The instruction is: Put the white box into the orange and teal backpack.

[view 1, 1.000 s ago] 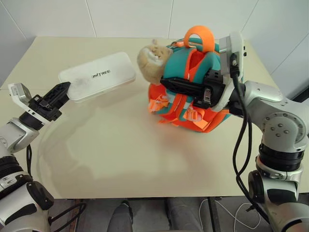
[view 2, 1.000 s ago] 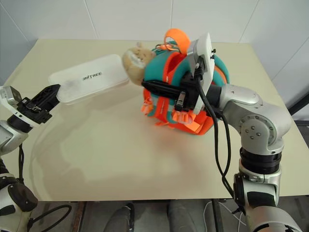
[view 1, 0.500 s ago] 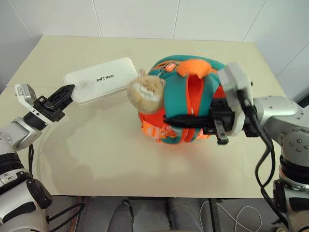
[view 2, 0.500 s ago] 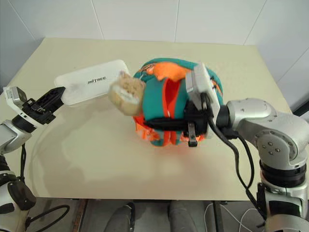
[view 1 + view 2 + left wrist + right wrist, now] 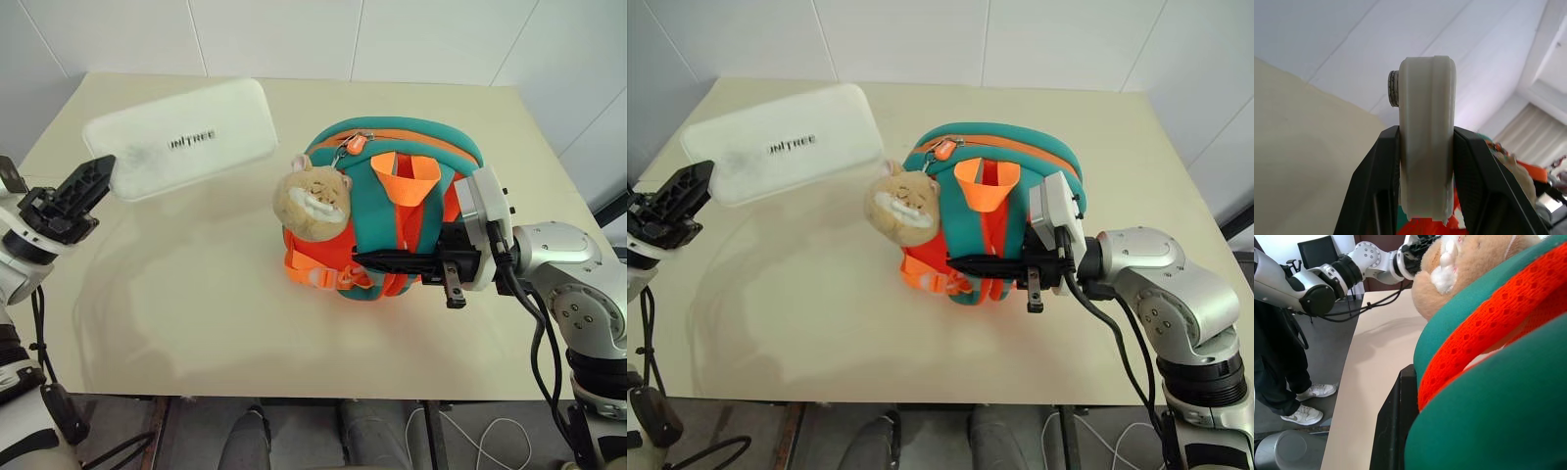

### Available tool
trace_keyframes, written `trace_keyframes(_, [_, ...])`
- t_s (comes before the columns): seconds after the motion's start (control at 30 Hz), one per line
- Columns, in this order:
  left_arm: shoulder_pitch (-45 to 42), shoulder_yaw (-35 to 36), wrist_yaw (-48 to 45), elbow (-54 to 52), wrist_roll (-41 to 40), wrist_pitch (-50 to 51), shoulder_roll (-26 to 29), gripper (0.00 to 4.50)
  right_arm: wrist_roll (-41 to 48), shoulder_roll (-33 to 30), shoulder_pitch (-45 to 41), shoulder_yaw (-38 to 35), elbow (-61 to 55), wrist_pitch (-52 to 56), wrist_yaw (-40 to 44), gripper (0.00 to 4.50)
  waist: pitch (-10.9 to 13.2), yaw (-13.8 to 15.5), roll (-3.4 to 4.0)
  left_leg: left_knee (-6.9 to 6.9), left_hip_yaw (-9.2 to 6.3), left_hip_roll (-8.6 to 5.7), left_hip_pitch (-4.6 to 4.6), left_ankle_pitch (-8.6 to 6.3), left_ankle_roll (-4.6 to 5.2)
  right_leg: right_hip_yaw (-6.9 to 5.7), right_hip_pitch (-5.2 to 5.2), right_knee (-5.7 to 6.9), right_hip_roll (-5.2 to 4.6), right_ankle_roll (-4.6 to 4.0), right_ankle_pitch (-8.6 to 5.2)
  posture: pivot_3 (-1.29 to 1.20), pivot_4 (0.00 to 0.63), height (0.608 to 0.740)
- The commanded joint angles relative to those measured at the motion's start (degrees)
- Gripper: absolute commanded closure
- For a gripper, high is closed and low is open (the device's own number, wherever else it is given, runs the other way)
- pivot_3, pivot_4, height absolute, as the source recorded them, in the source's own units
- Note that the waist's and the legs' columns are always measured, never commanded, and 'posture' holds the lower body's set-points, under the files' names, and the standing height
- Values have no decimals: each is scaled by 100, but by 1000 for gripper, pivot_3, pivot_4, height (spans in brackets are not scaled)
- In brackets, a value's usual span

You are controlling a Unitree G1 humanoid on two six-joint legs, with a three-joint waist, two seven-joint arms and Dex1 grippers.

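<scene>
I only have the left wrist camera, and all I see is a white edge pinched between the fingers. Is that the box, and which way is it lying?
Observer: Yes. The left hand holds the white box by one short end, lettered face up, raised off the table.
Operator: Where is the bag?
Observer: The orange and teal backpack stands upright on the table to the box's right, with the right hand shut on its straps.
Operator: Is it open?
Observer: I see no opening. The orange zipper line along its top looks closed.
</scene>
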Motion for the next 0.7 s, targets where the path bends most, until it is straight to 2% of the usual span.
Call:
trace_keyframes(0.03, [-38,-90,-456,-321,207,-531,239,3293,58,-43,38,-246,-46,-178,41,4500,0,6,0,2,0,0,0,0,1,0,1,0,0,0,0,0,150,740])
trace_keyframes(0.7, [-1209,-1681,-1553,-761,1034,-1182,557,3308,-77,20,11,-168,132,-354,-39,4500,0,122,0,36,-3,0,-2,-4,9,-4,10,13,3,0,0,0,150,740])
